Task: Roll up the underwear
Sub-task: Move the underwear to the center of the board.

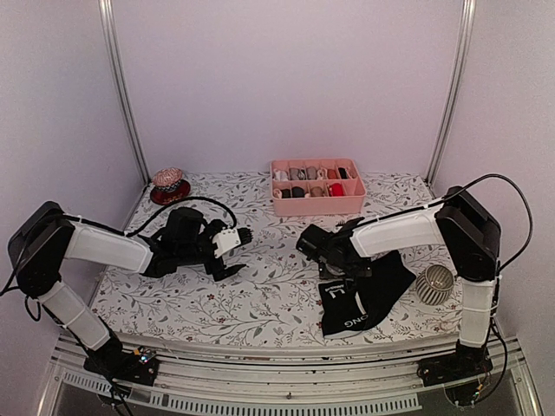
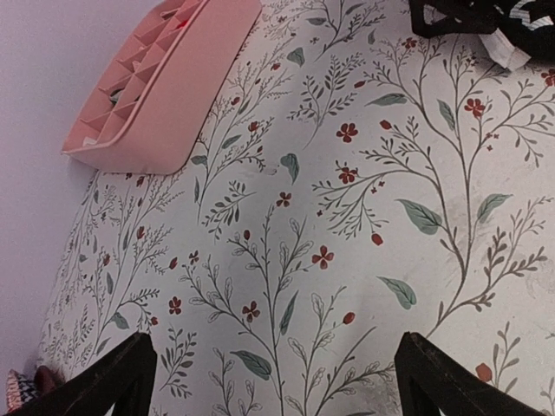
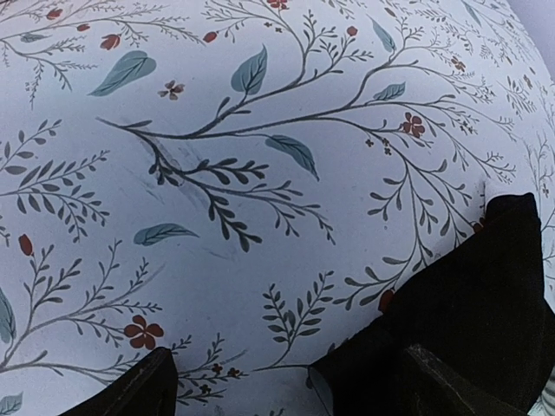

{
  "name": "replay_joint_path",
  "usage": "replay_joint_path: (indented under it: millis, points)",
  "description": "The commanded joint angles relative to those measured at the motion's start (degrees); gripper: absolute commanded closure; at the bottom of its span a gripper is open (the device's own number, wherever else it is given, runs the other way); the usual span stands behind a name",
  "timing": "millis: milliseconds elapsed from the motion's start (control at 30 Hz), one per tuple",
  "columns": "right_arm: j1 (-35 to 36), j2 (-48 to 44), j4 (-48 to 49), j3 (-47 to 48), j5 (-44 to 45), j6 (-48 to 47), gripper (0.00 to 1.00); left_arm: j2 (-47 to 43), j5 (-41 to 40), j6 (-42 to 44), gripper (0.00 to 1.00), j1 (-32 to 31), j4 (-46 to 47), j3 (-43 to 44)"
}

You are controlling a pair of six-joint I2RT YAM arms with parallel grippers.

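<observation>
White-shelled arms rise from the near edge, elbows out, forearms folded inward low over the floral tablecloth (image 1: 260, 303). The underwear (image 1: 362, 299) lies flat at the near right. Its long axis runs from near-left to far-right, and the lettered waistband is at the near end. The right gripper (image 1: 336, 267) hovers over its far-left corner with the jaws spread wide and nothing held. The left gripper (image 1: 238, 253), also spread wide and holding nothing, is over bare cloth, well apart from the underwear. A pink tray (image 1: 316, 206) sits at the far edge.
</observation>
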Motion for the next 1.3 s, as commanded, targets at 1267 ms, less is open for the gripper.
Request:
replay_joint_path:
  millis: [1267]
  points:
    - [-1.51,13.07,-30.28,2.99,15.17,44.15,0.26,1.65,-1.15,1.72,0.01,-0.74,-0.28,0.8]
